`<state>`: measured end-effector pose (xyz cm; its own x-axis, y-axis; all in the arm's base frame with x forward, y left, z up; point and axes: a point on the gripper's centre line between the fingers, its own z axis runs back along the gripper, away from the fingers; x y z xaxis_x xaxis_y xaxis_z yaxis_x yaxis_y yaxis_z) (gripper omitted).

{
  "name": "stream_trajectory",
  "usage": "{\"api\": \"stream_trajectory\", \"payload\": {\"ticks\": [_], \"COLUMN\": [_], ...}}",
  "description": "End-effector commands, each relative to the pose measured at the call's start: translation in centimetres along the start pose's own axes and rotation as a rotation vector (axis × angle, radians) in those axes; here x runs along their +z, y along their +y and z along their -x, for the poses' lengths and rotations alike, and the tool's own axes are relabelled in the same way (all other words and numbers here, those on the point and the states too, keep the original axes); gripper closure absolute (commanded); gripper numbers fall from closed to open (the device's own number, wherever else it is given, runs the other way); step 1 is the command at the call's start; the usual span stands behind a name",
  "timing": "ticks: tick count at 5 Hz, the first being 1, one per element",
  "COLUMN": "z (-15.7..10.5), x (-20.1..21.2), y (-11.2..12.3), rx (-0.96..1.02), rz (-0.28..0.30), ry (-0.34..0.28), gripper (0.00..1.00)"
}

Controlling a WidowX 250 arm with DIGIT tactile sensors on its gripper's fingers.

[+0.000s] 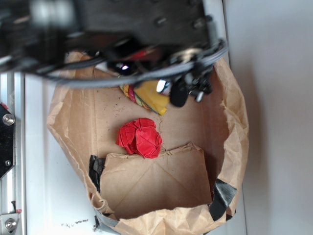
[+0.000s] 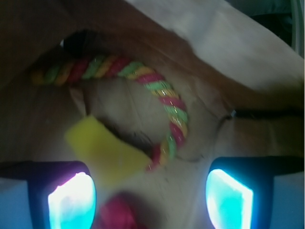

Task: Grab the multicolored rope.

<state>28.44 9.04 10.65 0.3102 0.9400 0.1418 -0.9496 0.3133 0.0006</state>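
The multicolored rope (image 2: 157,90) of red, yellow and green strands curves in an arc inside a brown paper bag, filling the upper middle of the wrist view. In the exterior view only a short bit of the rope (image 1: 131,93) shows beside the yellow sponge (image 1: 154,97), under the arm. My gripper (image 2: 150,198) is open, its two glowing pads wide apart with nothing held between them, and the rope lies ahead of it. In the exterior view the gripper (image 1: 183,90) hangs over the bag's far end.
The yellow sponge (image 2: 105,152) lies just ahead of the left pad. A red wrinkly cloth ball (image 1: 140,137) sits mid-bag and shows blurred as the ball (image 2: 116,212) between the pads. The paper bag's walls (image 1: 234,127) enclose everything. A grey braided cable (image 1: 146,74) crosses above.
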Motion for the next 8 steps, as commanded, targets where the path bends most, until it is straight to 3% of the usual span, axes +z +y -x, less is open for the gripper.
{"api": "stream_trajectory", "payload": {"ticks": [1,5,6,8], "z": [-1.5,-1.5,-3.1,-3.7], "x": [-0.3,-0.3,-1.7,-5.2], "y": [2.1,2.1,2.4,3.5], "rx": [0.001,0.001,0.1,0.161], "rz": [0.013,0.013,-0.004,0.058], "ry": [-0.04,-0.04,-0.027,-0.043], "gripper": [0.0,0.0,0.0,0.0]}}
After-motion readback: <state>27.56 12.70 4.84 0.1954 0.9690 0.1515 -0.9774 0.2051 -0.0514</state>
